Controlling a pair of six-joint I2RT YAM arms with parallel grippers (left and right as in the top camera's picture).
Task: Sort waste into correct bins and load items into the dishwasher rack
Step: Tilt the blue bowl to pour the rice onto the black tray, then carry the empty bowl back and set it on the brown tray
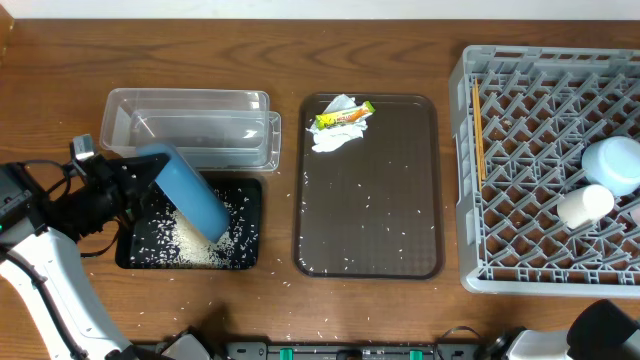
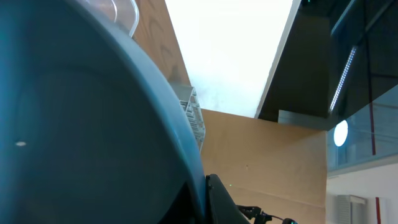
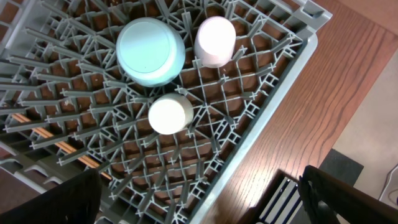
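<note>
Rice [image 1: 195, 240] lies heaped in the shallow black tray [image 1: 124, 250], and the large blue bowl [image 1: 190, 195] is tipped steeply above the heap. The left pincer [image 1: 138, 186] is closed on the bowl's rim and carries it; in the left wrist view the bowl fills about the left half. The step in hand looks like emptying food waste from the bowl into the black tray. Stray grains dot the brown tray [image 1: 370, 220] and the worktop [image 1: 60, 80] near both trays. The crumpled tissue [image 1: 335, 138] and the yellow-green wrapper [image 1: 345, 117] sit together at the far end of the brown tray, unsorted. The clear tub [image 1: 185, 97] stands just behind the black tray. The right pincer [image 3: 199, 205] hovers over a corner of the grey rack [image 1: 465, 180], jaws spread wide, holding nothing. In the rack sit the light-blue bowl [image 3: 150, 51] and two small cups, one white and one pink, with chopsticks [image 1: 478, 130] along its left side. Next, probably, the bowl must be levelled once no grains cling inside, then carried across to a free part of the rack, which calls for a long reach or a handover
</note>
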